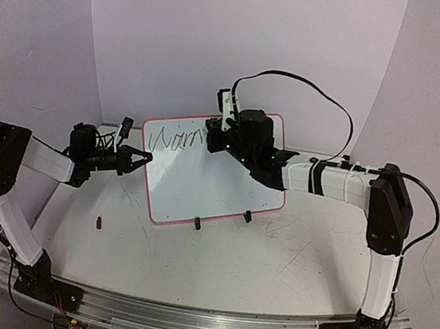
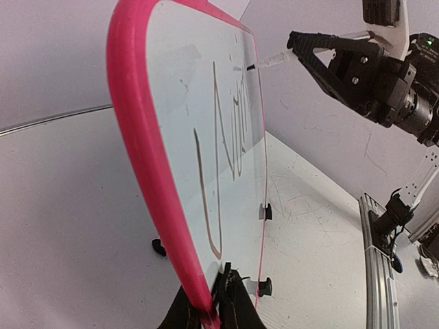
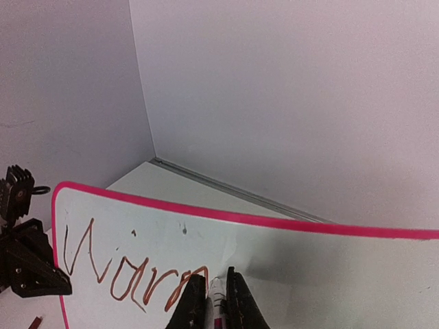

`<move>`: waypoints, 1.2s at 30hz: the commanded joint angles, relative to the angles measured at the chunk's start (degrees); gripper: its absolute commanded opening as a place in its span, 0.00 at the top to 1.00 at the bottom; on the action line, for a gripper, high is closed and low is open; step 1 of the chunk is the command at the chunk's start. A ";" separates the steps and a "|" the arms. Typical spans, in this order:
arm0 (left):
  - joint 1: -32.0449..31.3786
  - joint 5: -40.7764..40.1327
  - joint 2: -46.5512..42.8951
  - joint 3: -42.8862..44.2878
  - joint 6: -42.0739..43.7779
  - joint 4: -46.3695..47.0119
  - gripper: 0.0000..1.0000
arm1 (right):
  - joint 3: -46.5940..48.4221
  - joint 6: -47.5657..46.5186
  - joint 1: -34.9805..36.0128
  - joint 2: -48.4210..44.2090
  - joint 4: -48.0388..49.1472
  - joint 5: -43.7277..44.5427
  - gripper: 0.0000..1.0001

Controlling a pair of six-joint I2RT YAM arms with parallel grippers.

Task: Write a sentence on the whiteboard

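Two arms rise from a metal rail (image 1: 185, 321) at the near edge of the scratched grey table (image 1: 215, 268), and a small dark red object (image 1: 99, 222) lies alone on the tabletop toward the left. Beyond it the whiteboard (image 1: 217, 188) stands mid-table on two black clip feet (image 1: 197, 223), its pink-framed face turned toward the arms. The left gripper (image 1: 142, 157) has its jaws clamped on the frame at the board's left edge, as its own wrist view shows. The right gripper (image 1: 223, 123) reaches in from the right to the board's upper middle. Its jaws are closed on a white marker (image 3: 217, 295) whose tip meets the writing surface. The sentence (image 3: 130, 274) reads only "Warn", in dark cursive across the board's upper left, with the marker tip at the end of the last letter. A black cable (image 1: 309, 91) loops above the right arm in front of the pale back wall (image 1: 243, 39).
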 commanded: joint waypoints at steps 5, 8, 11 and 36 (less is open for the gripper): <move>-0.11 -4.79 0.07 1.30 6.54 -0.75 1.00 | 1.28 -0.06 -0.58 -0.05 0.66 4.46 1.00; -0.15 -4.84 0.17 1.35 6.54 -0.73 1.00 | -0.30 0.06 -0.52 -0.90 0.63 4.46 1.00; -0.10 -4.81 0.01 1.27 6.54 -0.77 1.00 | -1.52 0.15 -0.55 -1.42 0.61 4.44 1.00; -0.15 -4.89 -0.39 1.09 6.63 -0.90 1.00 | -1.69 1.45 0.13 -0.64 -1.03 -0.99 1.00</move>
